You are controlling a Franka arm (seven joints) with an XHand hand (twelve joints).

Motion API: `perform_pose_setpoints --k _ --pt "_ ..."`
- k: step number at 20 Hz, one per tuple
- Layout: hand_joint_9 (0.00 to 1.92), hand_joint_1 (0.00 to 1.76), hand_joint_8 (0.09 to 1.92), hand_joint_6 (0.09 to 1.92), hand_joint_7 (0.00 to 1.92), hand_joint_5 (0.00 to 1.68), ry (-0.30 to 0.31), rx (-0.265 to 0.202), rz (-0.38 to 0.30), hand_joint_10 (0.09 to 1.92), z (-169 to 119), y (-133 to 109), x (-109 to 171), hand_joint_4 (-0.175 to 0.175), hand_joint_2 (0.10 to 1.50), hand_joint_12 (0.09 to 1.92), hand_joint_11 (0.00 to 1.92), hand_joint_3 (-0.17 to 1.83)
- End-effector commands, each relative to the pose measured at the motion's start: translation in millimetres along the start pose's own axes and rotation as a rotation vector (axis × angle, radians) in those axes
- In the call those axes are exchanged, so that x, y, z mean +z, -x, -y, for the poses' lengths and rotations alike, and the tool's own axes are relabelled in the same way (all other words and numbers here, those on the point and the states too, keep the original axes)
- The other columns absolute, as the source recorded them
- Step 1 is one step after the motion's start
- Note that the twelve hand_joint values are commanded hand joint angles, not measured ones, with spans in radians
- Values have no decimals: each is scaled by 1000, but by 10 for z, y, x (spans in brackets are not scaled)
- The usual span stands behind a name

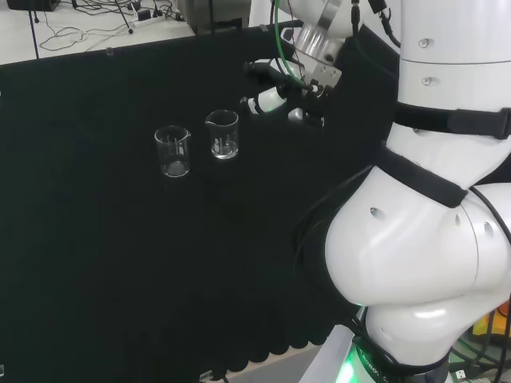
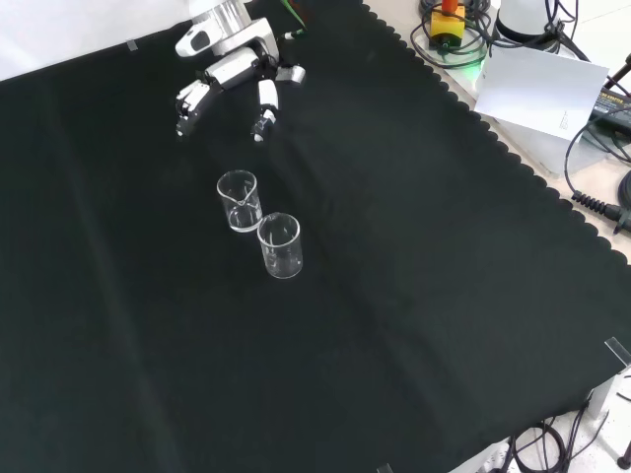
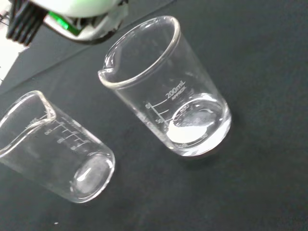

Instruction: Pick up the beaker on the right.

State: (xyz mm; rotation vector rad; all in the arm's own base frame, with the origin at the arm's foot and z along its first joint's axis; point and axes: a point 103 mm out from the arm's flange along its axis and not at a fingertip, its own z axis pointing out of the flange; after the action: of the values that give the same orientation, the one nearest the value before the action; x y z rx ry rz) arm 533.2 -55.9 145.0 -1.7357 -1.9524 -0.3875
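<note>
Black cloth covers the whole surface (image 2: 414,296), and two clear glass beakers stand upright on it, close together but not touching. In the head view the beaker on the right (image 1: 223,133) sits at about 2 o'clock from the other beaker (image 1: 173,151), a little farther back. In the front view that same right-hand beaker (image 2: 240,200) is the higher of the pair, with its neighbour (image 2: 280,244) at about 4 o'clock from it.

The hand (image 2: 232,71) hangs above the cloth beyond the pair, at roughly 12 o'clock from the nearer beaker in the front view and at about 2 o'clock from it in the head view (image 1: 275,94). Its fingers (image 2: 264,106) are spread and relaxed, pointing down toward the cloth, clear of both beakers and grasping nothing.

From the wrist, the larger-looking beaker (image 3: 166,91) shows its pouring lip and printed scale, and has a little clear liquid in the bottom, while the other looks empty.
</note>
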Motion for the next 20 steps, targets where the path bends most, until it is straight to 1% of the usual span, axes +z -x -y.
perform_pose_setpoints --k 1,2,5,10,12,15,20 --pt "284 823 647 87 121 331 -10 -52 -140 675 -70 57 248 -52 528 1393 17 634" --pt "286 818 648 87 122 331 -15 -59 -151 677 -76 68 274 -52 527 1394 16 632" --pt "313 811 657 87 142 335 -5 -66 -164 687 -80 77 340 -54 524 1397 20 627" --pt "379 824 678 87 199 366 -38 -79 -196 698 -144 64 472 -56 524 1401 47 618" --pt "372 831 677 87 201 368 -51 -88 -203 690 -173 73 520 -56 523 1398 44 615" --pt "362 839 675 87 201 373 -30 -99 -237 682 -199 95 581 -54 522 1397 37 612" --pt "304 859 657 87 165 372 -57 -117 -270 657 -253 127 677 -50 519 1392 7 607"
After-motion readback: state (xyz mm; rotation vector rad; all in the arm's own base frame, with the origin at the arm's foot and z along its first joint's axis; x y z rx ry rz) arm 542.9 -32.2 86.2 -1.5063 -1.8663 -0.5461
